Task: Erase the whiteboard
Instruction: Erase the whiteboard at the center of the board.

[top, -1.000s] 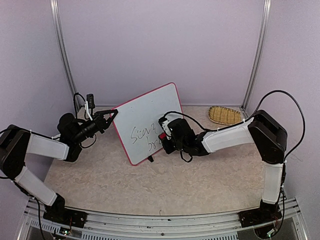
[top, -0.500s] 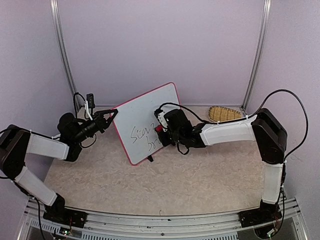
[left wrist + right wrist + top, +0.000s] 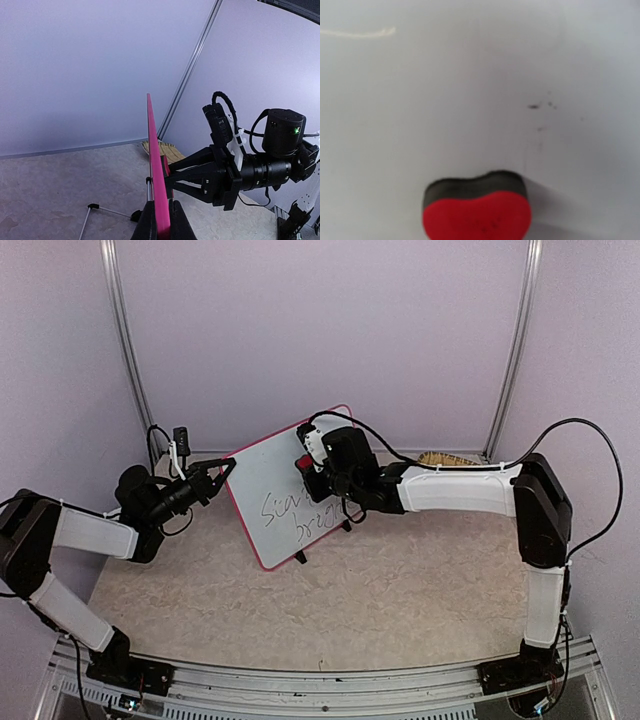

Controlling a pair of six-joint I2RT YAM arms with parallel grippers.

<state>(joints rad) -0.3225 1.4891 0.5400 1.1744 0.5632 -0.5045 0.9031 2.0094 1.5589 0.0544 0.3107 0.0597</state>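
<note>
Presently, the whiteboard (image 3: 275,485) stands tilted on the table (image 3: 350,600), left of centre in the top view, with its pink-red frame showing. The left gripper (image 3: 226,467) is clamped on the frame at the board's 10 o'clock corner. The left wrist view shows that edge (image 3: 155,170) pinched between both fingers (image 3: 148,226). The right gripper (image 3: 308,466) is closed on a red and black eraser (image 3: 303,461), which is pressed to the board face at about 1 o'clock from its centre. The right wrist view shows the eraser (image 3: 476,212) against the white surface (image 3: 470,75), with faint specks at its 1 o'clock. Marker writing (image 3: 295,518) lies at the eraser's 6 o'clock. A woven basket (image 3: 445,458) sits at the board's 3 o'clock, partly behind the right arm.
</note>
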